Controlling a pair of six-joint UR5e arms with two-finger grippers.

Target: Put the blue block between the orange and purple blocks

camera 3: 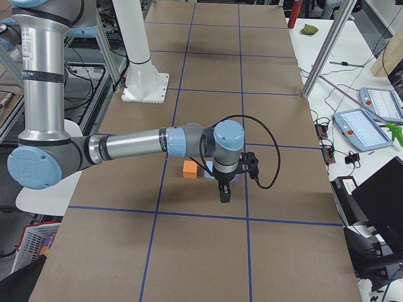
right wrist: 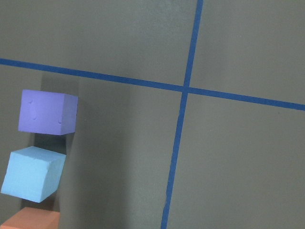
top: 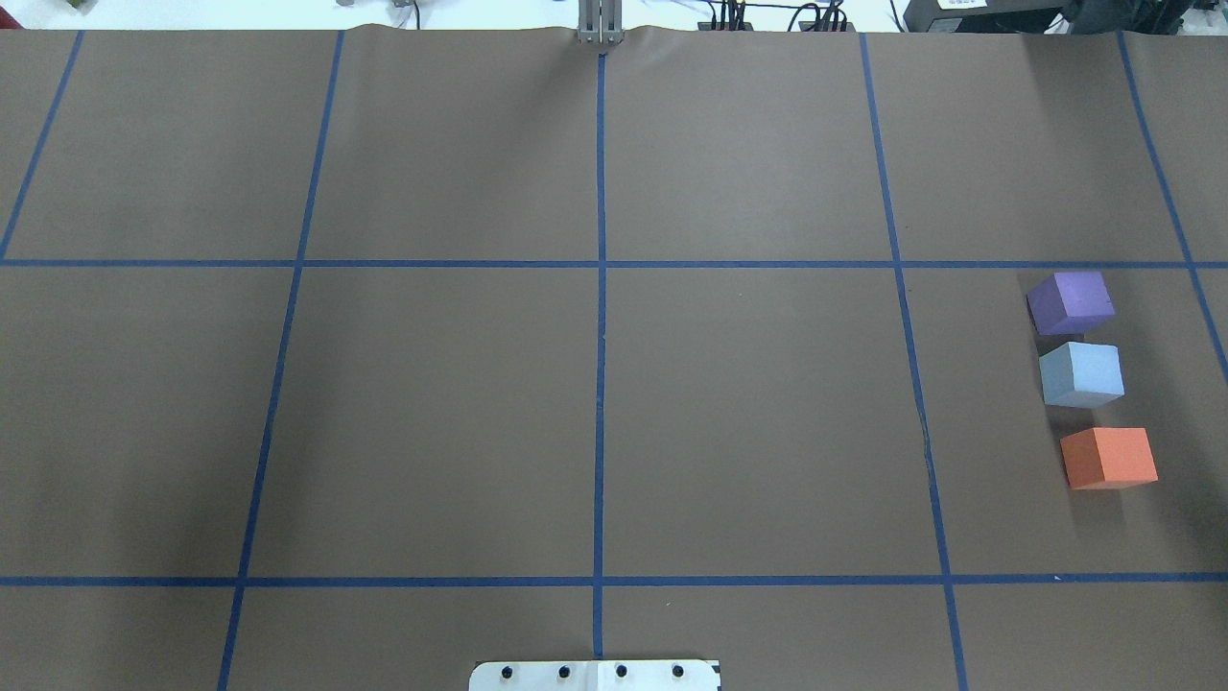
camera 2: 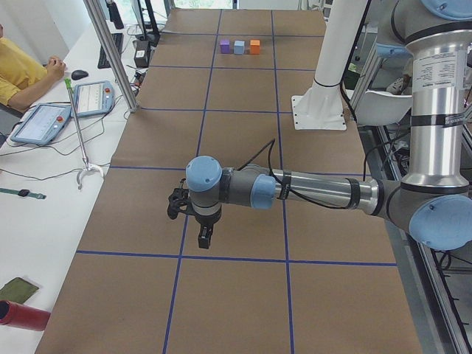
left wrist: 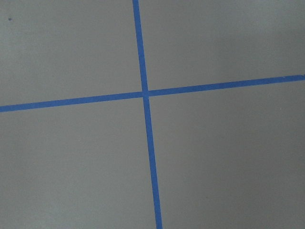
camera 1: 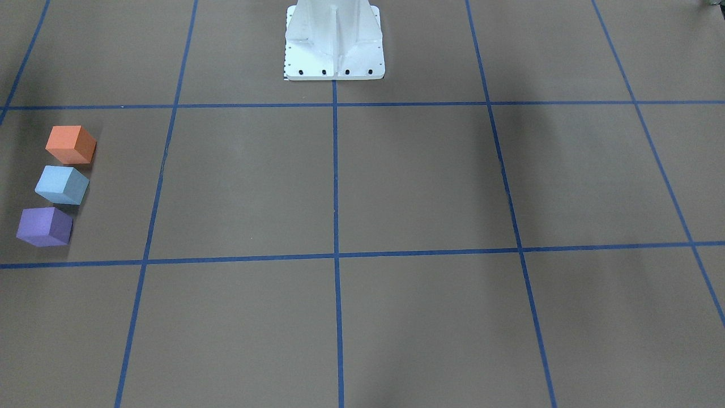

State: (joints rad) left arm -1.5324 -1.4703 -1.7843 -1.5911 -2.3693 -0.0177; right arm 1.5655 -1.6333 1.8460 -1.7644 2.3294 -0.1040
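The blue block (top: 1081,373) sits on the table in a row between the purple block (top: 1072,301) and the orange block (top: 1108,458), with small gaps on either side. The right wrist view shows the same row: purple (right wrist: 46,112), blue (right wrist: 32,173), orange (right wrist: 33,219). My right gripper (camera 3: 223,192) shows only in the exterior right view, hanging above the table next to the blocks; I cannot tell whether it is open. My left gripper (camera 2: 204,236) shows only in the exterior left view, far from the blocks; I cannot tell its state either.
Blue tape lines divide the brown table (top: 595,403) into squares. The white robot base (camera 1: 334,42) stands at the table's middle edge. In the exterior left view, an operator (camera 2: 18,70), tablets and cables are beside the table.
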